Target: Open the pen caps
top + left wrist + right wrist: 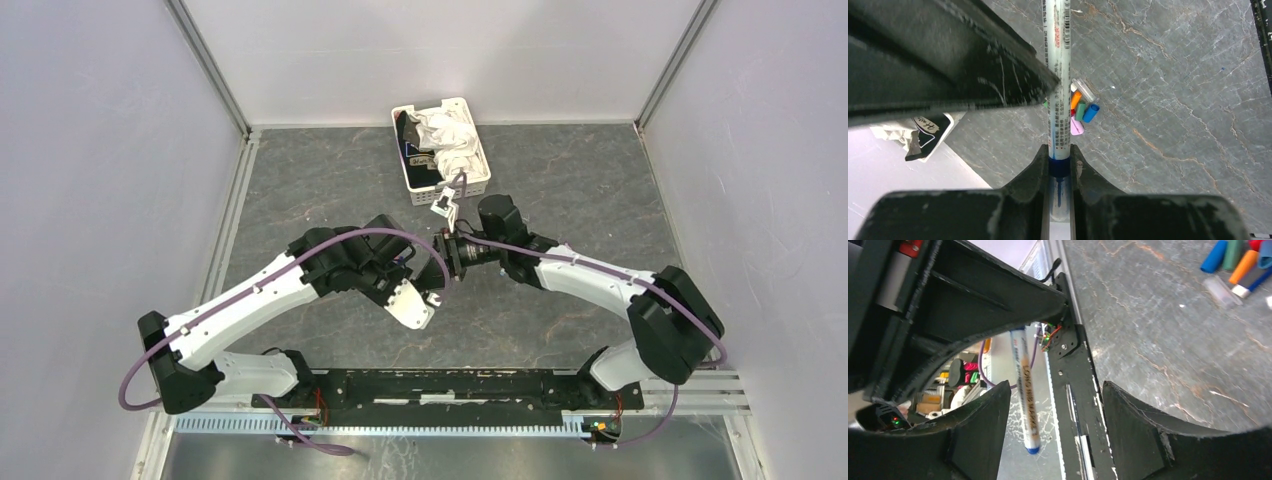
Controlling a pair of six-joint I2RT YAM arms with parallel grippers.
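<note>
The left claw (1060, 152) was pressed together on a pen (1058, 75), pinching it at the blue collar near one end. In its own wrist view the white barrel ran straight from 6 o'clock up to 12. A clear section below the collar pointed back into the palm. Whether that section was a cap in place, I could not tell.

The loose caps (1082, 107) lay in a small cluster on the table (1173, 100), just off the barrel at its 3 o'clock side. They were orange, green, blue, pink and one clear.

In the top view the right claw (1055, 390) sat at about 3 o'clock from the left one, near it, with the basket (470, 110) at 12 o'clock beyond both. Its jaws were spread wide. In the right wrist view the pen's free end hung between them, long axis roughly 12 to 6 and the blue tip at 6. It lay closer to the 9 o'clock finger and seemed to touch neither.

So the pen sat in the air above the table, held by the left claw alone. Its axis ran from one claw into the other. The right arm was the nearer one to the free end. By my judgement, any pull would have to run along that shared axis, with the right jaws closing across the barrel first.
</note>
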